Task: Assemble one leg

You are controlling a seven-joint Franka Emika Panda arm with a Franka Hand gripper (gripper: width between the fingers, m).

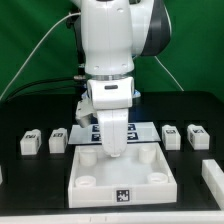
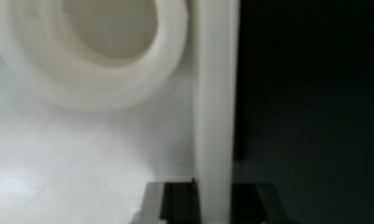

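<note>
Between the fingers [image 2: 171, 205]: the panel [image 1: 90, 185] edge, pinched.
Away from the fingers: the leg [image 1: 58, 140], lying loose.
Done: we think nothing yet.
Left: leg into a socket [image 2: 95, 45].

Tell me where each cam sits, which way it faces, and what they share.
Exterior view: off the arm, facing its front across the table; sees the panel and a leg among others in a row; shows the arm and gripper.
Wrist view: on the wrist, looking close along the gripper at a round socket; dark fingertips show.
Shared: panel and gripper.
</note>
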